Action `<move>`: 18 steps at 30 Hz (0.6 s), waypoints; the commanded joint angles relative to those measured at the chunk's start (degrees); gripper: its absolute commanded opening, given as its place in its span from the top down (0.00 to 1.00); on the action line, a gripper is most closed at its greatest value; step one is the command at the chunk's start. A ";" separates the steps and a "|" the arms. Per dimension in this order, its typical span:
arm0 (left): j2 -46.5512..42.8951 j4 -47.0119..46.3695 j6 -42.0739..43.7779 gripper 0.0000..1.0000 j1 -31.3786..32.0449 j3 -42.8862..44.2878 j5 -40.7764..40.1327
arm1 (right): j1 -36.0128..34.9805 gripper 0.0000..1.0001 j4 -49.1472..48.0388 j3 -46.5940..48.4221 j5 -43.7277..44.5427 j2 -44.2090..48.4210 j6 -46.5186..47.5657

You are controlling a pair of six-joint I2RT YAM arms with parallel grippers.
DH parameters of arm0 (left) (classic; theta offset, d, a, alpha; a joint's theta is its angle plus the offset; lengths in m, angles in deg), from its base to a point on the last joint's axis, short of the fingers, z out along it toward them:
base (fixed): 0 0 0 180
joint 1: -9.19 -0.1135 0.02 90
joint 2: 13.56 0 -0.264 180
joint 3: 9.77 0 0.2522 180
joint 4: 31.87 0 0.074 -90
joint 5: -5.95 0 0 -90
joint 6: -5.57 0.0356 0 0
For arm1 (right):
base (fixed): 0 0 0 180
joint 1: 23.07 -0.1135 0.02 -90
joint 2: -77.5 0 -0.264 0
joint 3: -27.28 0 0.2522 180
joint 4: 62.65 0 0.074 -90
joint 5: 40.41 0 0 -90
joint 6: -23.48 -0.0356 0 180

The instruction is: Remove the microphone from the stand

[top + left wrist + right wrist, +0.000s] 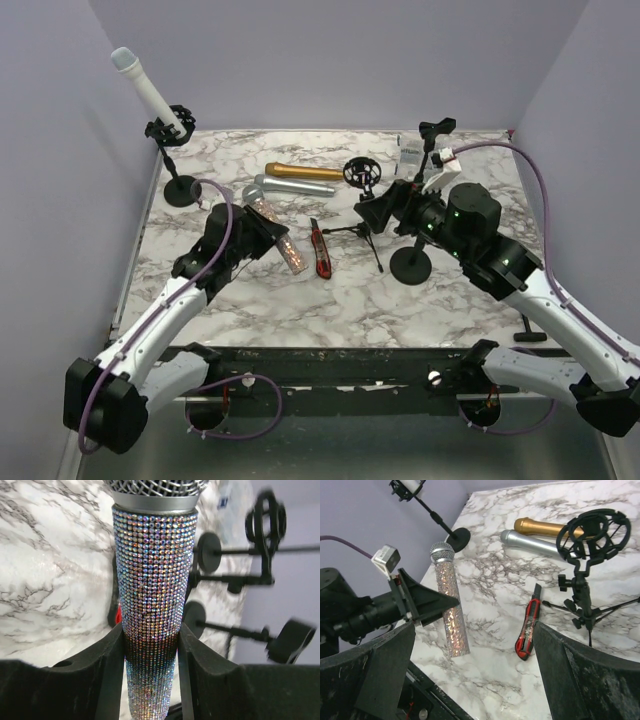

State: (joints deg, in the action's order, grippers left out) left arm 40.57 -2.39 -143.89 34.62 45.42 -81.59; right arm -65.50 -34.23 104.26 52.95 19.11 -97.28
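Note:
My left gripper (152,636) is shut on the body of a rhinestone-covered microphone (152,575), its mesh head pointing away from the wrist. In the top view this microphone (282,238) slants over the left middle of the table, apart from any stand. A white microphone (143,82) sits clipped in a black stand (181,189) at the far left corner. A second black stand (411,263) with an empty clip (437,127) rises beside my right arm. My right gripper (472,630) is open, with nothing between its fingers, right of the glittery microphone (449,605).
A gold microphone (303,172) and a silver one (290,186) lie at the back centre. A red utility knife (321,250) lies mid-table. A black shock mount on a small tripod (362,176) stands close to the right gripper. Purple walls enclose the table.

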 commanded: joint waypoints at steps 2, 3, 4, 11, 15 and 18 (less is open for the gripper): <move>10.28 -15.02 -26.89 1.00 -6.26 -4.75 -5.75 | -0.29 0.00 3.10 0.07 6.52 4.93 3.44; 13.10 -19.58 -30.69 0.99 -6.72 -5.60 -6.80 | -0.29 0.00 3.18 -0.11 6.99 5.94 3.92; 15.85 -23.00 -32.76 0.97 -7.00 -5.68 -8.18 | -0.32 0.00 3.41 -0.20 7.58 6.66 4.29; 35.07 -29.16 -39.24 0.90 -7.41 4.82 -13.60 | -0.28 0.00 7.97 1.07 12.62 10.22 6.66; 42.33 -27.83 -45.99 0.88 -7.20 9.94 -12.94 | -0.26 0.00 9.17 1.67 14.00 11.90 7.77; 46.14 -28.45 -50.13 0.82 -6.33 11.29 -16.26 | -0.28 0.00 9.12 1.89 15.22 13.06 8.25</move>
State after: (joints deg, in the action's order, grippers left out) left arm 82.78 -27.37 -183.23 27.52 54.10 -92.76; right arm -65.50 -27.24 104.35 64.36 30.36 -90.94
